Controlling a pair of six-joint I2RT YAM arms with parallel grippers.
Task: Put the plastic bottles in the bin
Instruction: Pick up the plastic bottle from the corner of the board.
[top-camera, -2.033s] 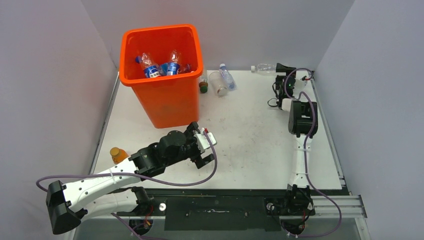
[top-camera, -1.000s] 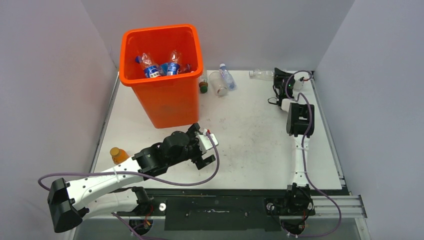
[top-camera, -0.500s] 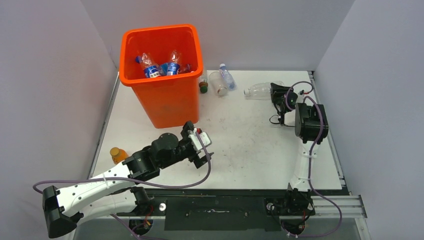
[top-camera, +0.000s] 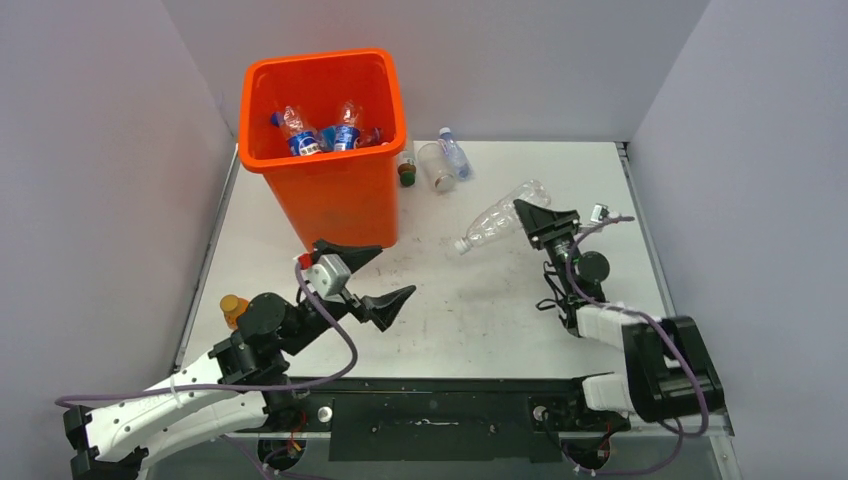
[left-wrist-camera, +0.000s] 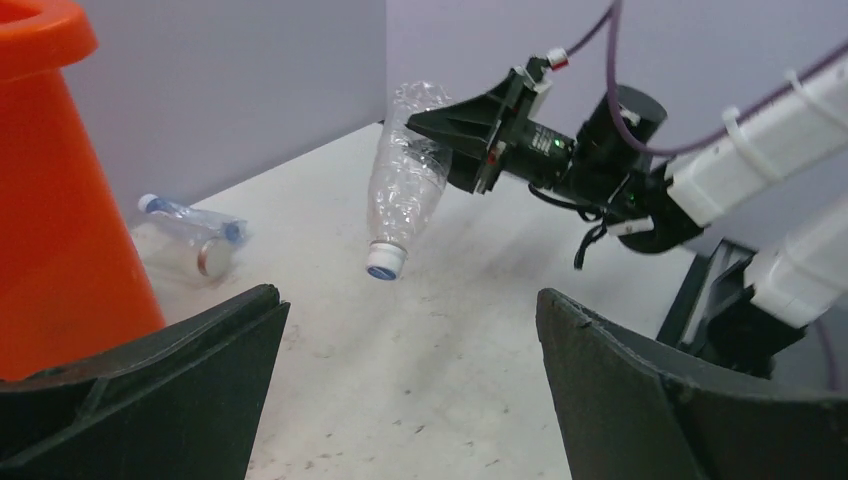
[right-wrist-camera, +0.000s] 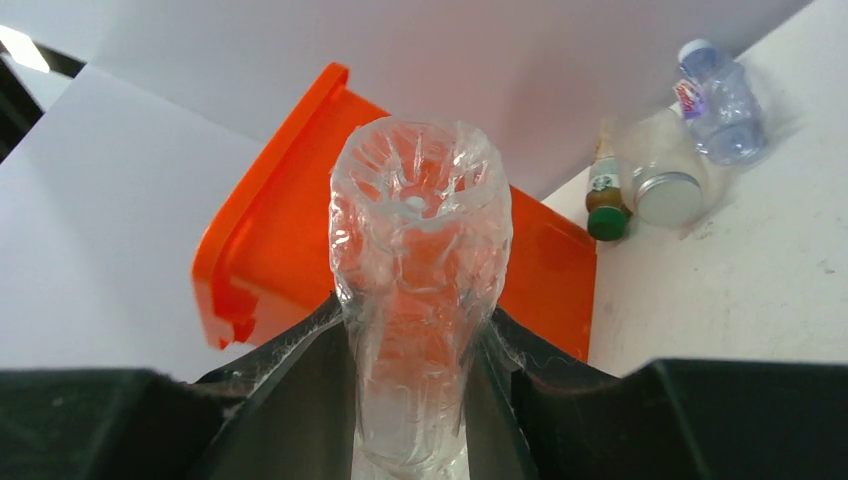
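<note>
My right gripper (top-camera: 530, 218) is shut on a crumpled clear plastic bottle (top-camera: 492, 222) and holds it in the air over the right middle of the table, white cap pointing left toward the bin. In the right wrist view the bottle (right-wrist-camera: 420, 250) stands pinched between both fingers, with the orange bin (right-wrist-camera: 265, 265) behind it. The bin (top-camera: 330, 200) stands at the far left and holds several bottles (top-camera: 318, 132). My left gripper (top-camera: 397, 270) hangs open and empty just in front of the bin. An orange bottle (top-camera: 232, 308) stands at the left edge.
Three small containers lie right of the bin by the back wall: a brown bottle with a green cap (top-camera: 406, 171), a clear jar (top-camera: 434, 165) and a clear blue-capped bottle (top-camera: 455, 155). Grey walls close in three sides of the table.
The right arm has carried the clear bottle from the far right corner toward the table's middle, raised. The left arm has drawn back and lifted, its open gripper now facing right.
</note>
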